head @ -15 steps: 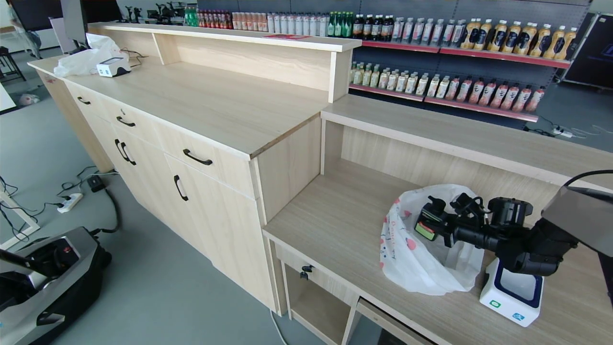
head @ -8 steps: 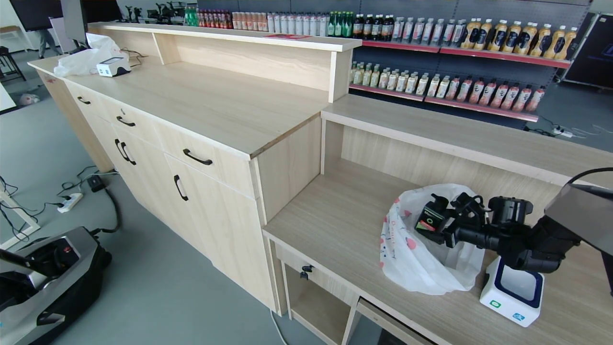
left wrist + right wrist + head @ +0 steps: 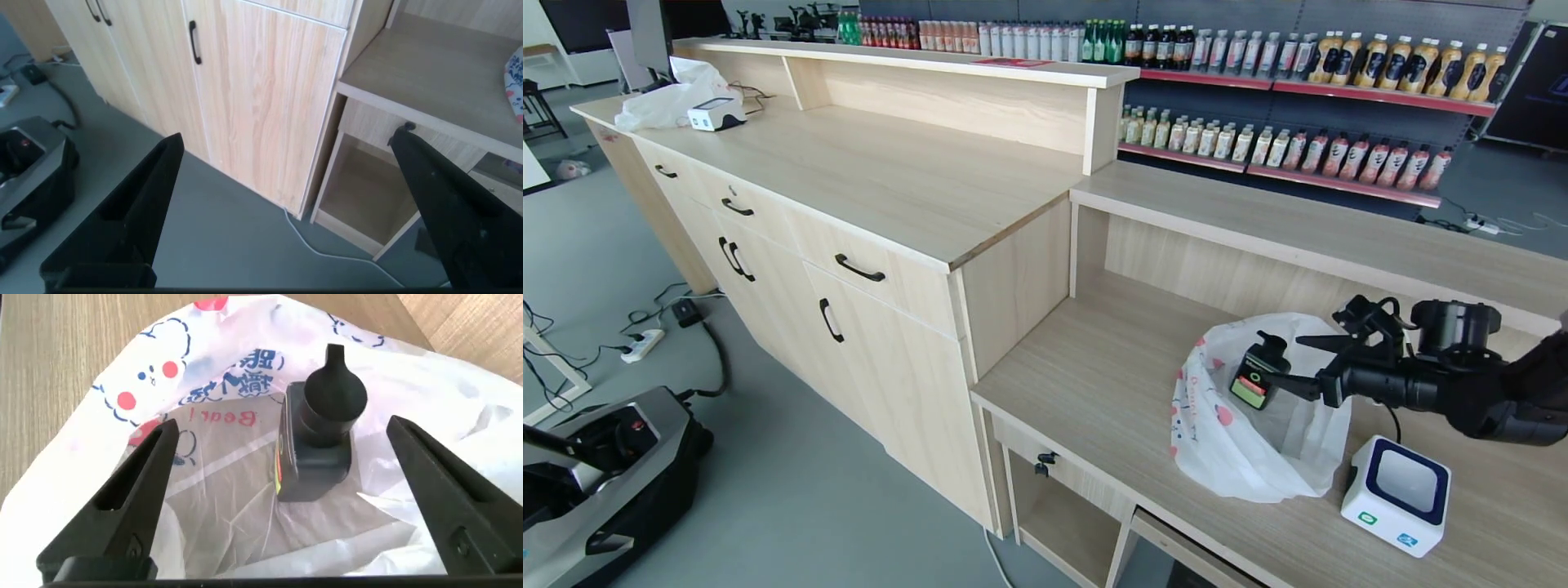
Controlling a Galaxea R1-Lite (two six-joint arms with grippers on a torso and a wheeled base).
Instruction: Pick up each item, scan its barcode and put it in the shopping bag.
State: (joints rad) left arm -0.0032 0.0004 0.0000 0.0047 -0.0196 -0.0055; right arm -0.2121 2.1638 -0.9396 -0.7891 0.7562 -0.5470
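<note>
Bright, even indoor light falls from above. Shadows are faint and soft-edged, deepest in the open compartment under the table (image 3: pixel 1094 367). The head view bows straight lines outward toward its edges, and the far shelf (image 3: pixel 1298 90) looks slightly soft. In both wrist views the jaws read as flat black shapes with little detail. The thin shopping bag (image 3: pixel 204 506) glows translucent, without harsh glare.
</note>
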